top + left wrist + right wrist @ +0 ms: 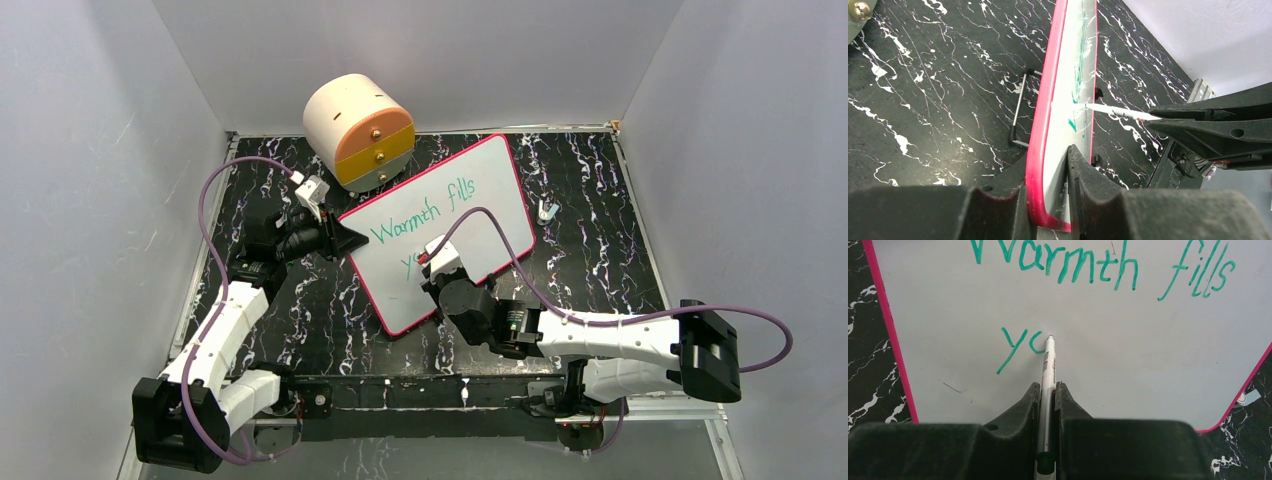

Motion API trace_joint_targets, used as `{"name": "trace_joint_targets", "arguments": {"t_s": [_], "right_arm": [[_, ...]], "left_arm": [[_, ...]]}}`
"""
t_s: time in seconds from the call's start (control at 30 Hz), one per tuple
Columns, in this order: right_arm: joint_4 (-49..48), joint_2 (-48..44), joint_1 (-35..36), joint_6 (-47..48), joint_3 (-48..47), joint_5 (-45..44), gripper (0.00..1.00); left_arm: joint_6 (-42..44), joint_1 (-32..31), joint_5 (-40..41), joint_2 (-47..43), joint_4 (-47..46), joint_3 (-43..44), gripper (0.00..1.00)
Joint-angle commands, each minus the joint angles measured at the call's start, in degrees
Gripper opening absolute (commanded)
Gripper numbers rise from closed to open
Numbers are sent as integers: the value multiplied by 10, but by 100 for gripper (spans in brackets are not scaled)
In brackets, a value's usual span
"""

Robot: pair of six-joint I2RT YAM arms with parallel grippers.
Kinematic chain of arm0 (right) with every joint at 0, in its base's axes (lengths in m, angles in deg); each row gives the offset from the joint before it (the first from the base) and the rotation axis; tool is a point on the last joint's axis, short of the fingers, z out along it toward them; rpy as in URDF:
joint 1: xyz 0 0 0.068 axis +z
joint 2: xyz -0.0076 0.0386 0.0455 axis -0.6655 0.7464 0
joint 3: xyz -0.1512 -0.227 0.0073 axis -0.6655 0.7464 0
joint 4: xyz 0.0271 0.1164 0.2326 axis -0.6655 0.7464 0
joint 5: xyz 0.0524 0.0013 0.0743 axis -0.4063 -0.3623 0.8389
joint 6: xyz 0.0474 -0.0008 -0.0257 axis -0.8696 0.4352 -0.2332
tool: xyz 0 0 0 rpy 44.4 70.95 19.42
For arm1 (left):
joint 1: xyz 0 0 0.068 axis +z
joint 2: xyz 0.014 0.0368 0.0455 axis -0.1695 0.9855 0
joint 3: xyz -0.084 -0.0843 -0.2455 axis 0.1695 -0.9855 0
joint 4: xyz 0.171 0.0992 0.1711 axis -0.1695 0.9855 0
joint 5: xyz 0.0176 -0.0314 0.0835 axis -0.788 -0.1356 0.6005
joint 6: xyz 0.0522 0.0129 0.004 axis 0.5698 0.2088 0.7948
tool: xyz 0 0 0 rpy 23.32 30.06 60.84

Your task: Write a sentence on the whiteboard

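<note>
Mid-table, slanted w/ one corner toward the far edge, lies the whiteboard (400, 290): white face, rounded corners, thin red-pink rim. Top view gives the layout. The left gripper (352, 238) is at the board's left edge and the right gripper (440, 262) over its near half. A cream drum (360, 130) w/ orange and grey drawers sits at the table's far edge, left of centre, close to the board's far side. A small pale item (547, 210) lies on the table just off the board's right side. Grip detail doesn't show from up there.

Left wrist cam has it: board seen edge-on, rim pinched btwn both fingers, jaws clenched on the whiteboard, marker tip touching the white face. Right wrist cam shows the right gripper clamped on a marker (1049, 362), barrel running up btwn the fingers, tip down on the board. That view shows the sentence (1098, 270) closest: green handwriting, top line "Warmth fills", below it a "y" and an open, unfinished "o", w/ the tip at the gap in that curve
</note>
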Motion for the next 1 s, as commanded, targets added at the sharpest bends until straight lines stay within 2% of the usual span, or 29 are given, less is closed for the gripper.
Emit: {"name": "trace_joint_targets", "arguments": {"t_s": [0.0,0.57,0.97], "right_arm": [[-49,-7,-7,6,-1,9,0],[-33,-10,-7,4,-5,57,0],[-15,-51,-10,10,16,14,0]], "left_arm": [[93,-10,73,27,95,-33,0],[92,-10,74,27,95,-33,0],[92,-10,76,25,95,-33,0]]}}
